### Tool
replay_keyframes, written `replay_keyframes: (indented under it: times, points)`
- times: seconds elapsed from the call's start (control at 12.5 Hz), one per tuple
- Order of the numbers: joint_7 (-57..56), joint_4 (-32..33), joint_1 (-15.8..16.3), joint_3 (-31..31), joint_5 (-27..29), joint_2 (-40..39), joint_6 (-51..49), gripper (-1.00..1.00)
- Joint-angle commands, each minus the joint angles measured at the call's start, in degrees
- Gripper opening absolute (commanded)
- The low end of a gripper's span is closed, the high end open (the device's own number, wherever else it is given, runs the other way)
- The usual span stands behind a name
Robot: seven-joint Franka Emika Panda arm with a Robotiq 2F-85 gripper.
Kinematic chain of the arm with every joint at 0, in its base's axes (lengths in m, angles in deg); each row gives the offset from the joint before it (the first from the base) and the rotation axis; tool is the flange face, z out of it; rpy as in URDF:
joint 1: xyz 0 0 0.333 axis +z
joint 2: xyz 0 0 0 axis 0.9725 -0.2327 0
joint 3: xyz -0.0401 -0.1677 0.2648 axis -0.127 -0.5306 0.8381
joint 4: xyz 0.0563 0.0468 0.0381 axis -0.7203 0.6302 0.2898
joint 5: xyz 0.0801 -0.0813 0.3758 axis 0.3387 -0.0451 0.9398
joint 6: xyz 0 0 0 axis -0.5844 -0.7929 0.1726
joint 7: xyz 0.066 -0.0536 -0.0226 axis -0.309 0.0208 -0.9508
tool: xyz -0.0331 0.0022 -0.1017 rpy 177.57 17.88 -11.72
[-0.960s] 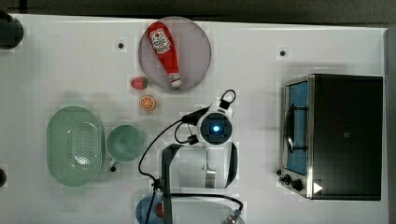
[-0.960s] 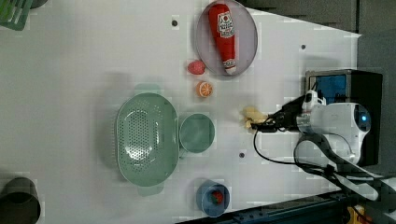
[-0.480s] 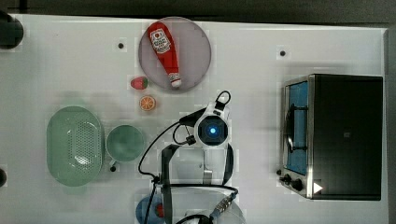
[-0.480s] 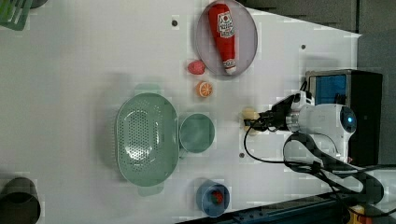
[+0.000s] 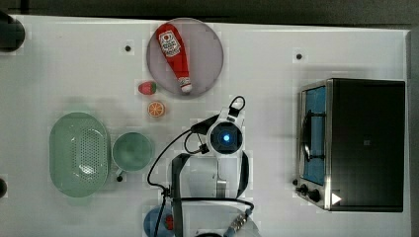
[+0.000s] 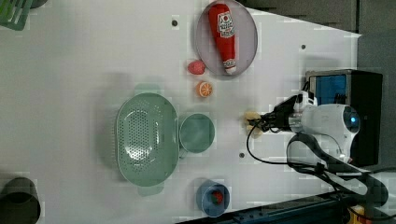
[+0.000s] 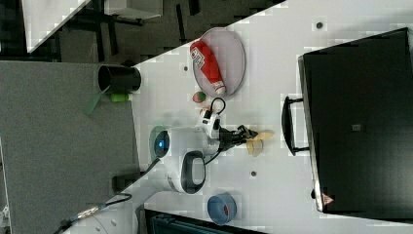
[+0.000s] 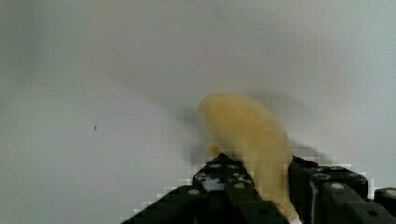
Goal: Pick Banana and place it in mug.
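The Banana (image 8: 247, 135), small and pale yellow, lies on the white table (image 6: 70, 70) to the right of the mug (image 6: 197, 133) in the left view. My gripper (image 8: 268, 177) is down at the table with a black finger pressed against each side of the Banana. The left view has the Banana (image 6: 252, 119) at the tips of my gripper (image 6: 259, 122). The right view has the Banana (image 7: 255, 140) just beyond the fingers. In the top view my arm's wrist (image 5: 226, 138) covers it, and the pale green mug (image 5: 131, 151) stands empty to the top view's left of the wrist.
A green colander (image 5: 79, 154) touches the mug's far side. An orange slice (image 5: 156, 109), a strawberry (image 5: 146, 88) and a plate (image 5: 207, 54) holding a ketchup bottle (image 5: 174, 52) lie nearby. A toaster oven (image 5: 353, 143) stands at the top view's right, a blue bowl (image 5: 155, 222) by the arm's base.
The arm came down over the Banana, and the fingers drew in from wide open until they meet its sides.
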Motion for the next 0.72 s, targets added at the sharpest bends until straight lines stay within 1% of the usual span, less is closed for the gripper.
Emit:
replay_keyframes:
  times: [0.08,0.24,0.4,0.56,0.72]
  points:
    - [-1.02,-0.65,0.0,-1.52,0.76,10.95,-6.59,-0.36]
    - [-0.59,-2.37,0.07,-1.35,0.76,18.16,-19.04,-0.36]
    - [-0.34,-5.07,0.19,-0.74,0.76,24.2,-28.98,-0.36]
    - [1.91,-7.32,0.39,0.8,0.78,28.45,-35.37,-0.36]
    - [7.91,-8.55,0.77,3.17,0.9,30.59,-39.32,-0.36]
